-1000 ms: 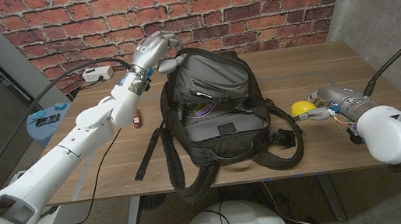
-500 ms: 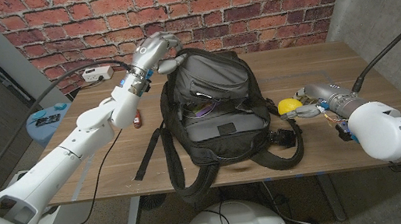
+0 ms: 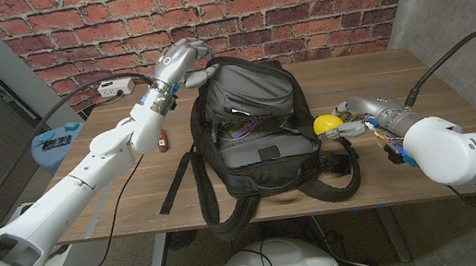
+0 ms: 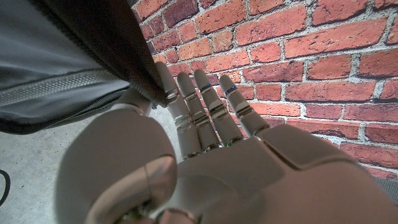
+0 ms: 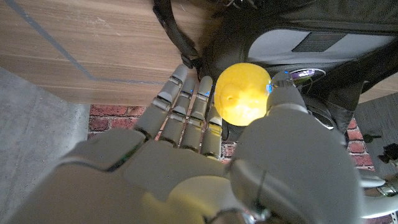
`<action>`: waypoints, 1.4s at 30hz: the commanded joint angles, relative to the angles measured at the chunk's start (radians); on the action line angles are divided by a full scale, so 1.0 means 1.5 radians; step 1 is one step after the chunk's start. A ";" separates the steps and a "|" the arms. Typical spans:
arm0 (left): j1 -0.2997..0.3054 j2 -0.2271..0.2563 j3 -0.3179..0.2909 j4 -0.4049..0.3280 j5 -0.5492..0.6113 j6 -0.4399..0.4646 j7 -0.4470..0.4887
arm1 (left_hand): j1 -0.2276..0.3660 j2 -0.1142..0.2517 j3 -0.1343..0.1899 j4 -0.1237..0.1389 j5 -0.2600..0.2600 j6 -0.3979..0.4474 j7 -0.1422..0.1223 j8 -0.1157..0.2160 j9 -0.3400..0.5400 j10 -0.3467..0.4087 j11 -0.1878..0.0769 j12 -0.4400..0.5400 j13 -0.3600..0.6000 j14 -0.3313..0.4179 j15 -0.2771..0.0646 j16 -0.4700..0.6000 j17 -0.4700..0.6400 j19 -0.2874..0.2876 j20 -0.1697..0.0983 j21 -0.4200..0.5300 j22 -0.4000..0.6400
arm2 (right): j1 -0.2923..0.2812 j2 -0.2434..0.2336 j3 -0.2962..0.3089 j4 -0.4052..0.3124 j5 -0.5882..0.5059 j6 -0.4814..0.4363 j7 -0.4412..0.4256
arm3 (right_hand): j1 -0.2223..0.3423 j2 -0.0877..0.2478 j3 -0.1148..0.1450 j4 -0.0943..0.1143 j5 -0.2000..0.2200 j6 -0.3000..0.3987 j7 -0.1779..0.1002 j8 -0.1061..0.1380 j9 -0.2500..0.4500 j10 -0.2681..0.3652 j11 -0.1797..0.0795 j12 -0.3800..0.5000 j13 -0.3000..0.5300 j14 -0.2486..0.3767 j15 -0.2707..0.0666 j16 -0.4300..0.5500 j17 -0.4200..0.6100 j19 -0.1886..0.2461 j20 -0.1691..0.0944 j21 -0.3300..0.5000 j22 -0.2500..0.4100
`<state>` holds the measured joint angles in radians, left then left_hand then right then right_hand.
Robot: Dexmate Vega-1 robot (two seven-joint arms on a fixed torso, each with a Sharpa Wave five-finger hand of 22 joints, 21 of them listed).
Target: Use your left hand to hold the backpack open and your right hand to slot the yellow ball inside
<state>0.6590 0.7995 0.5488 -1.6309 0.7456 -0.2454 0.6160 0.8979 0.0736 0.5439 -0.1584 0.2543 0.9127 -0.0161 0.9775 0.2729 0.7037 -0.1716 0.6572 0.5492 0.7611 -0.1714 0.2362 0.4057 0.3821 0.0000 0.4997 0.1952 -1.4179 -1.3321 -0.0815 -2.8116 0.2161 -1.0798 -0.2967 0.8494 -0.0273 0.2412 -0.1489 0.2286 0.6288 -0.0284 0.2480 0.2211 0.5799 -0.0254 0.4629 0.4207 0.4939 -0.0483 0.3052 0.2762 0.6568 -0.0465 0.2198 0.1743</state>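
From above, the left hand [image 3: 179, 62] gripped the top edge of the black backpack [image 3: 256, 130], which lay open on the bench [image 3: 379, 76]. The right hand [image 3: 355, 119] held the yellow ball [image 3: 325, 124] just beside the backpack's right side. At the left wrist, fingers [image 4: 186, 112] hooked around the backpack's [image 4: 68, 68] rim. At the right wrist, the hand [image 5: 205, 155] pinched the ball [image 5: 242, 93] near the backpack's [image 5: 311, 43] opening.
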 commanded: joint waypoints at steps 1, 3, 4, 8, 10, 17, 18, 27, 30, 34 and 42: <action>-0.001 0.001 0.000 0.004 -0.001 -0.005 0.005 | 0.002 0.003 -0.001 -0.003 0.004 -0.003 0.001 0.004 0.001 0.017 -0.015 -0.003 0.002 0.005 0.000 -0.002 0.003 -0.004 0.001 0.003 0.002 | -0.013 0.041 0.022 0.017 0.030 0.075 0.002 | 0.008 0.004 0.000 -0.002 0.000 0.007 0.001 0.003 0.004 0.010 0.001 0.005 -0.001 0.009 -0.058 0.001 0.004 0.004 -0.002 -0.003 0.004; -0.001 -0.001 0.000 0.005 -0.003 -0.006 0.005 | 0.003 0.003 -0.001 -0.003 0.004 -0.005 -0.002 0.004 0.003 0.018 -0.014 -0.003 0.002 0.004 0.001 -0.001 0.003 -0.005 0.001 0.003 0.002 | -0.021 0.053 0.029 0.024 0.035 0.093 0.004 | 0.009 0.005 0.000 -0.002 -0.001 0.010 0.001 0.003 0.004 0.011 0.002 0.006 -0.001 0.011 -0.059 0.002 0.005 0.006 -0.003 -0.002 0.004; -0.001 -0.002 0.000 0.006 -0.003 -0.007 0.007 | 0.003 0.003 -0.001 -0.003 0.004 -0.004 -0.001 0.004 0.002 0.019 -0.015 -0.003 0.002 0.005 0.000 -0.002 0.003 -0.005 0.001 0.003 0.002 | -0.020 0.058 0.024 0.027 0.034 0.101 0.002 | 0.010 0.005 0.000 -0.002 -0.001 0.010 0.002 0.003 0.004 0.012 0.002 0.006 -0.001 0.012 -0.059 0.003 0.005 0.006 -0.003 -0.002 0.004; -0.001 -0.003 0.002 0.006 -0.001 -0.010 0.012 | 0.002 0.004 -0.001 -0.002 0.004 -0.003 0.000 0.004 0.000 0.017 -0.015 -0.003 0.003 0.004 0.000 -0.001 0.004 -0.005 0.001 0.003 0.001 | -0.006 0.071 0.004 0.037 0.033 0.120 -0.001 | 0.012 0.006 0.000 -0.002 -0.002 0.011 0.003 0.003 0.004 0.012 0.002 0.006 -0.001 0.012 -0.059 0.003 0.006 0.006 -0.003 -0.002 0.004; 0.002 -0.003 0.001 0.005 -0.003 -0.009 0.013 | 0.003 0.003 -0.001 -0.003 0.004 -0.004 -0.001 0.004 0.001 0.018 -0.015 -0.004 0.002 0.005 0.000 -0.002 0.003 -0.005 0.001 0.003 0.001 | 0.008 0.075 -0.010 0.046 0.032 0.135 0.001 | 0.012 0.007 0.000 -0.002 -0.002 0.012 0.003 0.003 0.004 0.011 0.001 0.006 0.000 0.012 -0.059 0.003 0.006 0.006 -0.003 -0.002 0.004; 0.007 0.001 -0.004 0.002 -0.004 -0.007 0.016 | 0.003 0.004 -0.001 -0.002 0.004 -0.003 0.000 0.005 0.000 0.018 -0.014 -0.004 0.002 0.004 0.000 -0.002 0.004 -0.006 0.001 0.004 0.001 | 0.043 0.088 -0.054 0.071 0.026 0.169 -0.001 | 0.014 0.008 -0.001 -0.002 -0.004 0.013 0.004 0.002 0.004 0.013 0.001 0.007 0.000 0.014 -0.058 0.005 0.007 0.006 -0.003 -0.002 0.004; 0.007 0.002 -0.004 0.002 -0.004 -0.007 0.016 | 0.002 0.004 -0.002 -0.002 0.004 -0.003 0.000 0.005 0.000 0.019 -0.014 -0.004 0.003 0.004 0.000 -0.002 0.004 -0.006 0.001 0.004 0.001 | 0.045 0.085 -0.058 0.076 0.024 0.178 0.000 | 0.015 0.008 -0.001 -0.002 -0.004 0.013 0.004 0.002 0.004 0.012 0.001 0.007 0.000 0.014 -0.058 0.005 0.008 0.006 -0.003 -0.002 0.004; -0.003 0.008 -0.006 0.004 0.001 -0.018 0.014 | 0.002 0.003 -0.001 -0.002 0.004 -0.004 0.001 0.006 0.000 0.017 -0.013 -0.005 0.003 0.005 -0.001 -0.003 0.003 -0.007 0.001 0.004 0.001 | 0.071 0.109 -0.104 0.087 0.014 0.183 -0.018 | 0.018 0.008 -0.002 -0.002 -0.006 0.015 0.004 0.001 0.004 0.014 0.002 0.007 -0.002 0.016 -0.059 0.006 0.009 0.007 -0.004 -0.002 0.005; -0.011 0.009 -0.004 0.011 0.002 -0.029 0.016 | 0.002 0.004 -0.002 -0.002 0.004 -0.004 0.000 0.006 0.001 0.018 -0.014 -0.005 0.003 0.004 -0.001 -0.003 0.004 -0.007 0.001 0.005 0.001 | 0.077 0.116 -0.115 0.086 0.014 0.179 -0.024 | 0.019 0.008 -0.002 -0.002 -0.006 0.016 0.004 0.001 0.004 0.015 0.004 0.007 -0.002 0.017 -0.060 0.007 0.010 0.007 -0.003 -0.002 0.005; -0.022 0.006 0.000 0.024 0.003 -0.044 0.019 | 0.002 0.004 -0.002 -0.002 0.004 -0.003 0.000 0.007 0.001 0.019 -0.015 -0.004 0.003 0.004 0.000 -0.002 0.005 -0.007 0.001 0.005 0.001 | 0.095 0.130 -0.140 0.085 0.011 0.167 -0.031 | 0.020 0.009 -0.003 -0.002 -0.007 0.018 0.003 0.001 0.004 0.017 0.002 0.008 -0.003 0.018 -0.060 0.007 0.011 0.009 -0.004 -0.002 0.005; -0.041 0.000 0.006 0.049 0.001 -0.071 0.026 | 0.002 0.004 -0.002 -0.002 0.004 -0.004 0.000 0.007 0.000 0.018 -0.014 -0.005 0.003 0.005 0.000 -0.003 0.004 -0.007 0.001 0.005 0.001 | 0.135 0.157 -0.189 0.096 0.006 0.163 -0.035 | 0.022 0.010 -0.004 -0.002 -0.009 0.020 0.003 0.000 0.004 0.017 0.003 0.007 -0.005 0.019 -0.060 0.008 0.012 0.010 -0.003 -0.002 0.005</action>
<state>0.6313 0.8080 0.5449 -1.5977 0.7472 -0.3067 0.6445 0.8973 0.0730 0.5399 -0.1624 0.2557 0.9094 -0.0194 0.9863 0.2720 0.7037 -0.1716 0.6493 0.5490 0.7610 -0.1714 0.2362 0.4107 0.3712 -0.0002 0.5034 0.1953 -1.2811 -1.1445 -0.2780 -2.6841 0.2361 -0.8265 -0.3336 0.8834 -0.0240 0.2385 -0.1516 0.2193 0.6473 -0.0213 0.2410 0.2211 0.5997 -0.0202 0.4706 0.4122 0.5151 -0.0480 0.3110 0.2905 0.6641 -0.0537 0.2198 0.1793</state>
